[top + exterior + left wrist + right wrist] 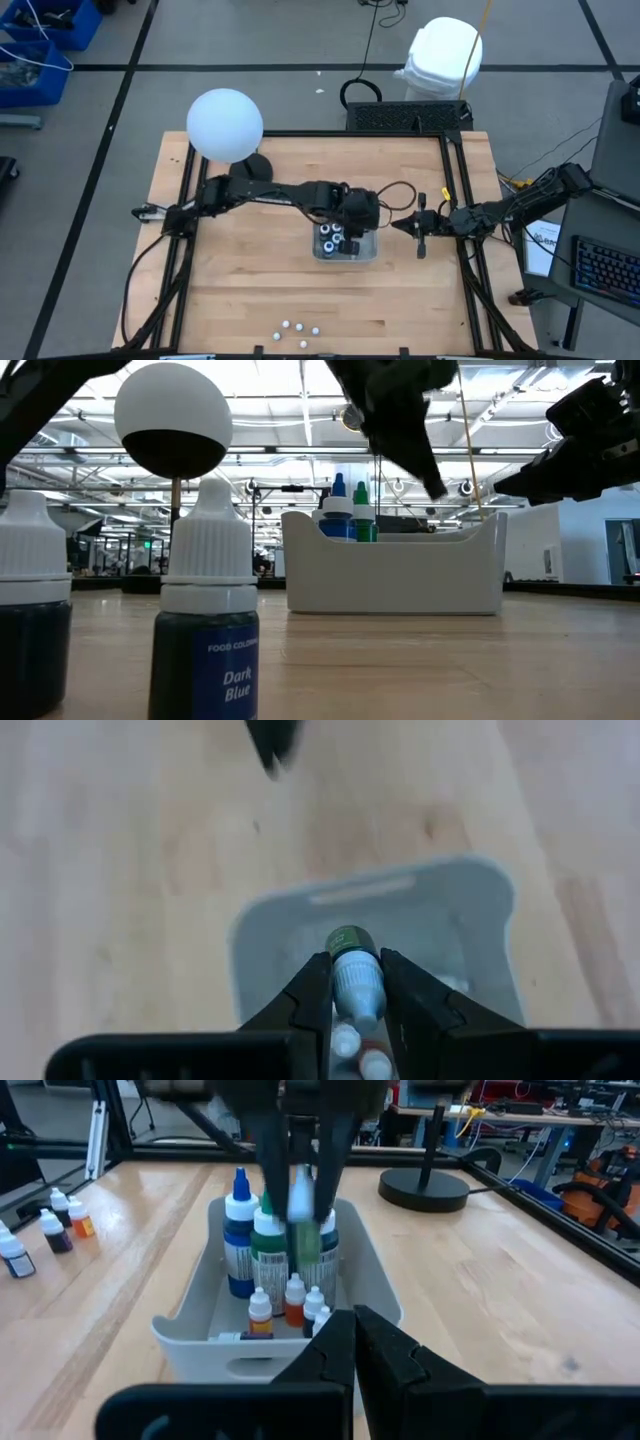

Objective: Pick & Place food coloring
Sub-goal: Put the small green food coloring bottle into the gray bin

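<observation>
My left gripper (355, 960) reaches over the whitish plastic tray (368, 252) at mid-table and is shut on a green food coloring bottle (305, 1240) with a white top. Several more bottles stand inside the tray: bigger ones with blue tips (238, 1230) and small ones with orange contents (260, 1312). Other small bottles stand on the table near its near edge (296, 328); two of them fill the low view's foreground (205, 630). My right gripper (355, 1325) hovers shut just right of the tray (420, 228), touching nothing. My left gripper pinches the green bottle by its white top (358, 992) between the two fingers, coming from above and pointing down. The bottle hangs upright below the fingers, its green body (307, 1248) in the air above the bottles in the tray. Its bottom does not touch the tray floor.
A lamp with a white globe (225, 124) and a round dark base (256, 166) stands at the table's far left. A black frame rail (452, 190) runs along the right side. Bare wood lies between the tray and the near bottles.
</observation>
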